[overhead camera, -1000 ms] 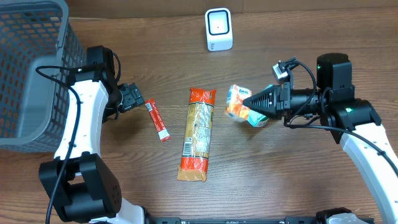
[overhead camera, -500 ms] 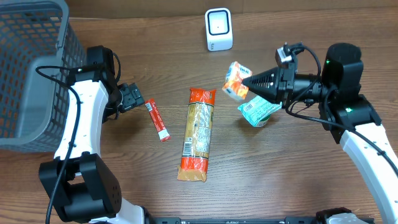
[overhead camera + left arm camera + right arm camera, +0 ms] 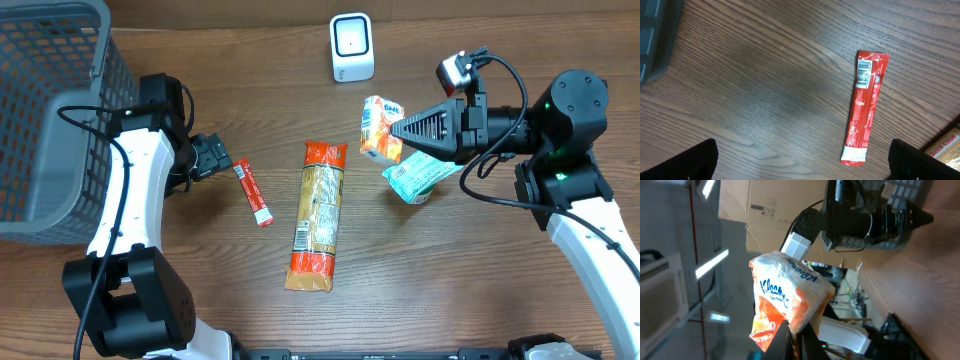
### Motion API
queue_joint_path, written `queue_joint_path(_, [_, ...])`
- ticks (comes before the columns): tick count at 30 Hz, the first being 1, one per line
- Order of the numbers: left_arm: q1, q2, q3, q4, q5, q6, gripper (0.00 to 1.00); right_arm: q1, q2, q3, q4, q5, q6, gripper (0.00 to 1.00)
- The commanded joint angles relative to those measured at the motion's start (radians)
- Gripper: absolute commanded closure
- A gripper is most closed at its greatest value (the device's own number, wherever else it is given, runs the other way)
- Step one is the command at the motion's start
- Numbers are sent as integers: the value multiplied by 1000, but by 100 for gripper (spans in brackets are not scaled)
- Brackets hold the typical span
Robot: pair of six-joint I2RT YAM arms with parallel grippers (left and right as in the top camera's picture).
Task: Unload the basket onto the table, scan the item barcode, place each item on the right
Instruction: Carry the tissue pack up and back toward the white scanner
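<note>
Dark wood-grain tabletop [image 3: 450,290] shows bare along its near edge and in the near-right corner. A grey mesh plastic basket [image 3: 40,120] fills the far-left corner, and a small white box scanner [image 3: 351,47] stands by the far edge. The right gripper [image 3: 400,131], jaws pinched on an orange-and-white soft tissue pack [image 3: 379,128], holds it lifted just near-right of the scanner. A teal foil packet [image 3: 418,178] lies just nearer. The left gripper [image 3: 225,158], jaws spread wide, hovers beside a red stick sachet [image 3: 253,192]. A long orange noodle packet [image 3: 318,215] lies at the centre, with bare wood on both sides.
</note>
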Motion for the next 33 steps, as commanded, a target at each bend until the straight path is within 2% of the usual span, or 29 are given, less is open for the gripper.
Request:
queue_joint_path(1, [1,-11,10,1,-6,8,0,-2,-6,19,45,13,121,96])
queue_joint_path(9, [1,-11,10,1,-6,8,0,-2,-6,19,386,24,418,96])
queue_joint_path(15, [1,-11,10,1,-6,8,0,-2,-6,19,602,107,570,96])
queue_joint_path(25, [1,-11,10,1,-6,8,0,-2,-6,19,750,203,726,97])
queue_joint_path(30, [1,-11,10,1,-6,8,0,-3,-6,19,914,224,732,96])
queue_joint_path(33, [1,-11,10,1,-6,8,0,-3,-6,19,955,224,731,96])
